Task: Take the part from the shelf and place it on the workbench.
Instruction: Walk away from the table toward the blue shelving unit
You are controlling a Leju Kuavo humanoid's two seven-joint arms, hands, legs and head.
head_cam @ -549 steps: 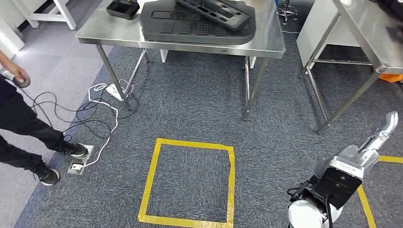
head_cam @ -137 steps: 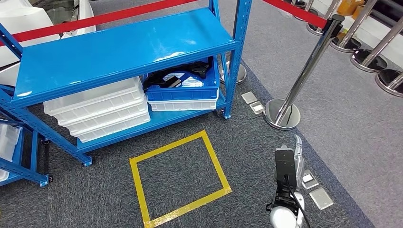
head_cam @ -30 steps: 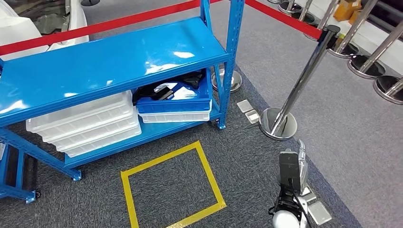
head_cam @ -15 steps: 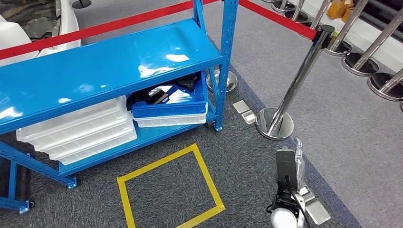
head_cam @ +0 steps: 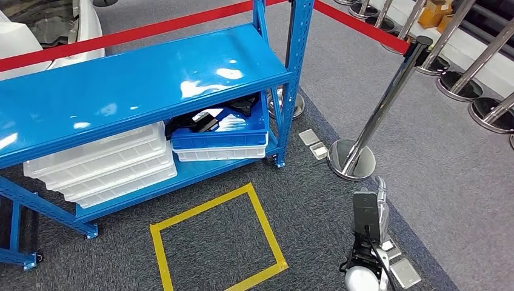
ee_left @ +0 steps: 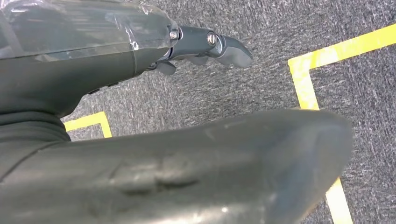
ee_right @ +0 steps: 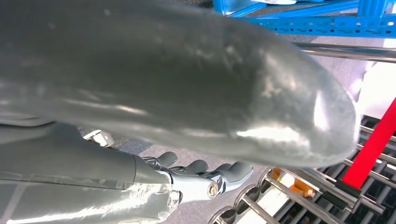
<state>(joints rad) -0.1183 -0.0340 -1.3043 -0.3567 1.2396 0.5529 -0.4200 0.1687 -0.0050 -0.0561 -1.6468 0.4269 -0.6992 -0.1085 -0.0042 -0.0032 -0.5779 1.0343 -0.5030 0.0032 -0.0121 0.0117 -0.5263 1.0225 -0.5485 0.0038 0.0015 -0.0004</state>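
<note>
Speckled dark grey carpet [head_cam: 315, 200] w/ a yellow tape square [head_cam: 216, 237] marked on it, just in front of a blue steel shelf rack [head_cam: 145, 85]; paler grey floor beyond to the right. Red barrier belt [head_cam: 357, 27] runs behind and beside the rack, strung to a chrome stanchion post [head_cam: 388, 100] on a round base, more posts further right. On the rack's low shelf: a stack of white plastic trays [head_cam: 100, 167] at left, and at right a blue plastic crate [head_cam: 221, 136] sitting on another white tray; the black part [head_cam: 206, 120] lies inside that crate, partly hidden under the upper shelf, shape hard to tell. Right hand [head_cam: 379, 203] hangs low by the robot's side, near the stanchion base and over metal floor plates [head_cam: 403, 270], well apart from the part; fingers straight, loosely apart, holding nothing. Left hand [ee_left: 205, 44] in its wrist view hangs over carpet and yellow tape, fingers slack and a little curled, nothing in them. Open carpet lies between the tape square and the rack's front edge; rack's right upright [head_cam: 291, 79] stands near the stanchion, w/ a narrow gap between.
</note>
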